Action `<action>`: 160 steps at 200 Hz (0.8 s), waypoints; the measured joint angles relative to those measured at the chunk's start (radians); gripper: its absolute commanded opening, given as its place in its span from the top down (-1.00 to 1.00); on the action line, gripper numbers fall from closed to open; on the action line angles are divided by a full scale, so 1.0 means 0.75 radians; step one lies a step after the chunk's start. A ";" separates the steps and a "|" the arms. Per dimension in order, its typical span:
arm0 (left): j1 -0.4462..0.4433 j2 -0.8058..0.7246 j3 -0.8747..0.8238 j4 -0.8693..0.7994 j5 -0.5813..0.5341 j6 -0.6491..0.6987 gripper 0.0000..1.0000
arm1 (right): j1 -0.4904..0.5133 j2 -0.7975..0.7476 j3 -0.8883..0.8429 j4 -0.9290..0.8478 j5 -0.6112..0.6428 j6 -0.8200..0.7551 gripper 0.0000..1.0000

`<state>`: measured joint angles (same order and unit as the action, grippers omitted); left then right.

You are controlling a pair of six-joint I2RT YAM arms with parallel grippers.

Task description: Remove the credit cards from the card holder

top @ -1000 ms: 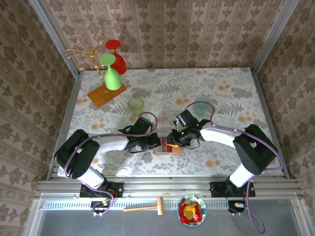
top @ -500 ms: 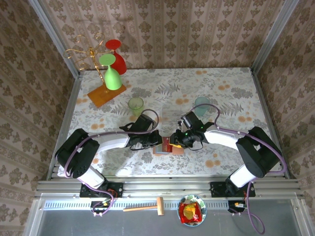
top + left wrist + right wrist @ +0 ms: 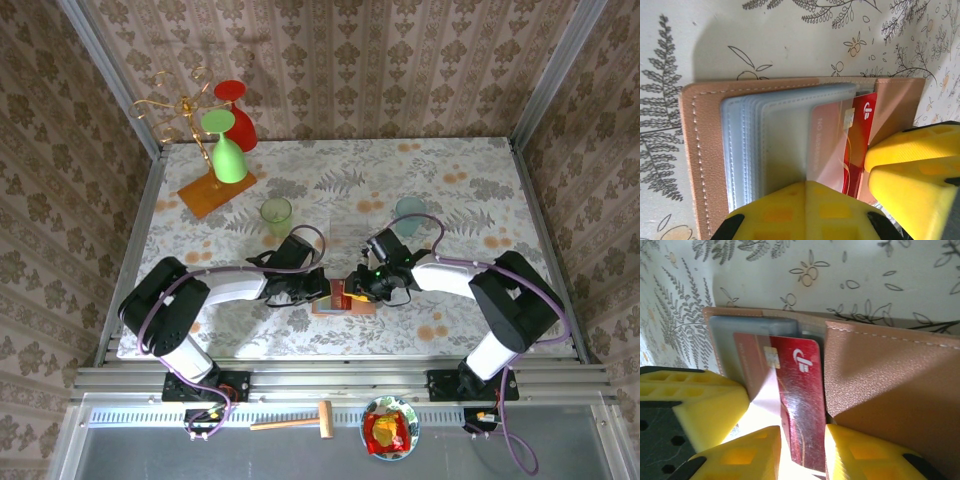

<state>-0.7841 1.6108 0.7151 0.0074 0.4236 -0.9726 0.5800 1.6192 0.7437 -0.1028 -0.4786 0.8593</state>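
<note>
Card holder [image 3: 345,308] lies open by the worktop's [image 3: 450,180] near edge. My left claw [image 3: 324,288] is pressed together on its sleeves [image 3: 770,145]. My right claw [image 3: 352,290] straddles the red credit card [image 3: 800,390]; I cannot tell whether it clamps.

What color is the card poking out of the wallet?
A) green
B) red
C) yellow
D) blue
B: the card sliding out of the tan wallet is shiny red with a white logo.
</note>
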 measured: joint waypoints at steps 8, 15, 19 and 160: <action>0.000 0.000 0.000 -0.001 -0.001 0.001 0.86 | -0.003 0.002 -0.001 0.002 -0.001 -0.001 0.35; 0.001 0.000 0.000 -0.001 -0.001 0.001 0.87 | -0.006 0.002 -0.001 0.003 -0.001 -0.001 0.34; 0.001 0.000 0.000 -0.001 -0.001 0.001 0.86 | -0.008 0.002 -0.002 0.003 -0.001 -0.002 0.33; 0.036 0.000 -0.002 -0.007 0.009 0.022 0.86 | -0.052 0.049 -0.095 0.280 -0.157 -0.027 0.36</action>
<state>-0.7574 1.6108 0.7139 0.0021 0.4301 -0.9562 0.5411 1.6562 0.6724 0.1074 -0.5961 0.8387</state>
